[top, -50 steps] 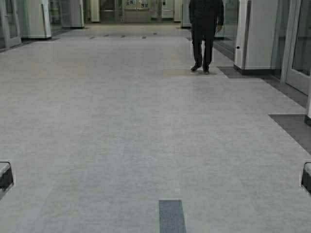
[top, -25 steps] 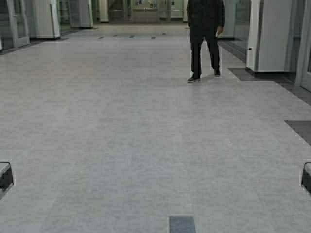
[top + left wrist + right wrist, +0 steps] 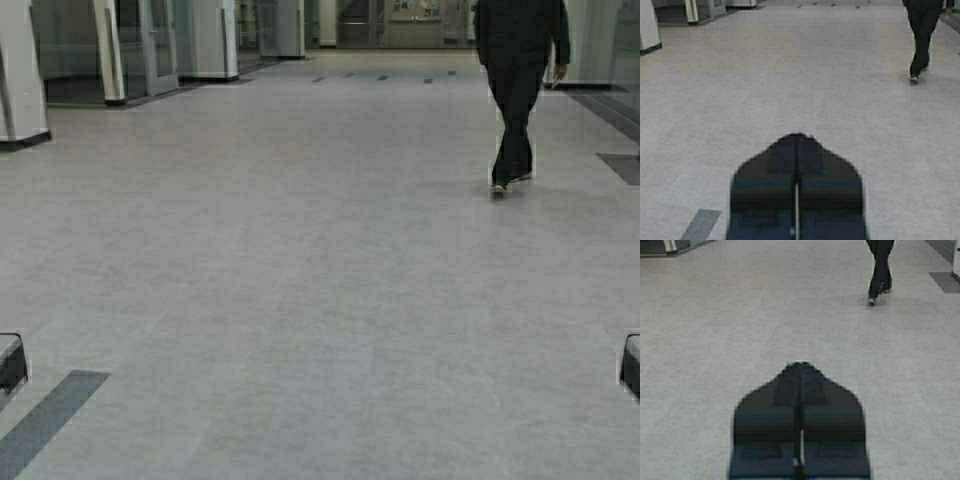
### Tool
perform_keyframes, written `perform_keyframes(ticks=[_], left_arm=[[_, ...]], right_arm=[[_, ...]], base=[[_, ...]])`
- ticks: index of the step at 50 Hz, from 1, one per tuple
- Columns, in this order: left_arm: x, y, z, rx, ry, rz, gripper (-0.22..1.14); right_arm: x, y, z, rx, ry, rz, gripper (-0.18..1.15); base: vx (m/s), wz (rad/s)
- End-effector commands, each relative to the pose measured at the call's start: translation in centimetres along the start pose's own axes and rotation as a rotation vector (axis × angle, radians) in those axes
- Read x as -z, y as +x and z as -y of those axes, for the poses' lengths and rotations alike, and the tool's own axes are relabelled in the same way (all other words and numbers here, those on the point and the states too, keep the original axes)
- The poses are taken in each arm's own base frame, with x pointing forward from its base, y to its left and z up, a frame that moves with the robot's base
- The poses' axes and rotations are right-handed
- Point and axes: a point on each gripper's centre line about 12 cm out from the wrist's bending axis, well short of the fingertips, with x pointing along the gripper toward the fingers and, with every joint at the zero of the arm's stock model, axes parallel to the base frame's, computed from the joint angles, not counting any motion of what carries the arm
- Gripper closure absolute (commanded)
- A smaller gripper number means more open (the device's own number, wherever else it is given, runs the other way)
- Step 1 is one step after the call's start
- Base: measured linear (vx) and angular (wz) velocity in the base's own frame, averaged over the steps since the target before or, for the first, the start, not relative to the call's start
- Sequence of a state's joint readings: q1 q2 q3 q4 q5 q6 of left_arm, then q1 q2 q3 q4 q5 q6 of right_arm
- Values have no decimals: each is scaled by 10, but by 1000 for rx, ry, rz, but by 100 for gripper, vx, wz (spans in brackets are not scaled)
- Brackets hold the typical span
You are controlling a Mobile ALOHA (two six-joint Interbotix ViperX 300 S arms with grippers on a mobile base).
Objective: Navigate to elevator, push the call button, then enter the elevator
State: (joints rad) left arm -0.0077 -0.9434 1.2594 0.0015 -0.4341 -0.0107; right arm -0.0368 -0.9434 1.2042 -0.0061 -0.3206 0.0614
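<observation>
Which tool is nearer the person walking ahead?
Right. The person walks ahead on the robot's right; the right tool is on that side, the left tool farther across. Both are raised.

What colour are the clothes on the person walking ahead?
Black all over; the person in dark trousers and jacket shows best in the high view.

The floor (image 3: 300, 260) looks like smooth, faintly speckled grey stone or vinyl with a dull sheen; a darker matt strip (image 3: 45, 420) lies at its near left edge. The left gripper (image 3: 797, 145) and right gripper (image 3: 800, 372) look like matt black plastic. The person's clothes (image 3: 518, 60) are dark cloth.
</observation>
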Motion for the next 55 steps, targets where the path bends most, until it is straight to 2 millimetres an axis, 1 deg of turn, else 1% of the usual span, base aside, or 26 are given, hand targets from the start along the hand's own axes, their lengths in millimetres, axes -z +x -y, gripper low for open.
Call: perform_keyframes(ticks=[1,4,9,13,16,19,30,36,39,43,46,50,55], left_arm=[[-6,4,0,2,1,26,89],[-3,4,0,2,1,17,89],[-5,4,0,3,-10,21,89],[-4,4,0,3,-14,21,89],[-1,3,0,2,-14,14,89],[-1,2,0,2,-16,12,89],[-4,5,0,3,-8,20,89],[0,5,0,2,-8,5,89],[4,3,0,2,-10,-3,89],[5,3,0,2,-3,-6,89],[7,3,0,2,-2,-12,89],[8,3,0,2,-11,-17,89],[6,4,0,2,-22,-12,89]], right_arm=[[-3,3,0,-1,-4,11,92],[-4,2,-1,-5,-12,18,92],[0,0,-1,-6,-33,3,92],[12,-10,0,-7,-37,-20,92],[10,-18,0,-8,-37,10,92],[5,-20,0,-8,-37,41,92],[0,-16,-1,-11,-37,61,92],[-1,-13,-1,-11,-32,58,92],[-7,-6,-1,-11,-29,67,92],[-2,4,-1,-11,-17,32,92],[3,6,-1,-11,-1,10,92],[3,3,-1,-11,11,16,92],[6,-11,-1,-12,9,36,92]], base=[[47,23],[47,23],[46,21],[47,19],[46,14],[45,12],[41,8],[38,14],[37,13],[39,16],[40,18],[43,23],[43,20]])
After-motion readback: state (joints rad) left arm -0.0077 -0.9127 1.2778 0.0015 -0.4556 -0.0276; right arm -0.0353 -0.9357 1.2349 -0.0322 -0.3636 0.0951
